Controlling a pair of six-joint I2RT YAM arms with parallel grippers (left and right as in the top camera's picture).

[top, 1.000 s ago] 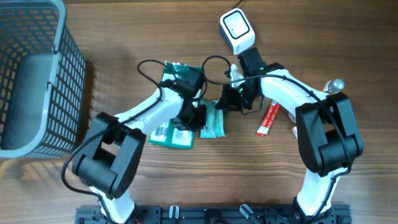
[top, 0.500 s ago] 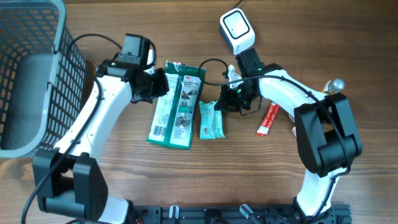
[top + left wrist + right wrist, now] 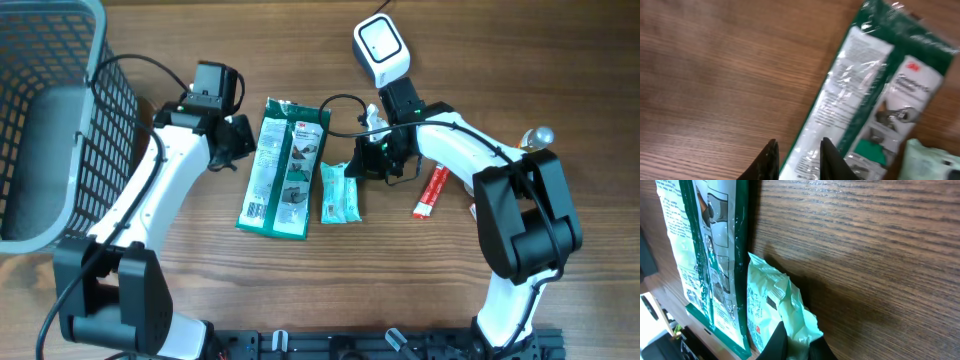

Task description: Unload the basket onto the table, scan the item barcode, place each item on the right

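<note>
A long green and white package lies flat on the wooden table, its printed label up. Beside it on the right lies a small mint-green packet. My right gripper is shut on that packet's upper end; in the right wrist view the crumpled mint wrapper is pinched between the fingers of the gripper. My left gripper hovers just left of the green package's top, narrowly open with nothing in it; the package shows below and beyond its tips. The white scanner stands at the back, behind the right arm.
A grey wire basket fills the far left. A red tube lies right of the right gripper, and a small silver knob sits further right. Black cables loop over the table by the packages.
My left arm has drawn back up and to the left from over the green package, which now lies uncovered. The right arm and the mint packet have stayed put.
</note>
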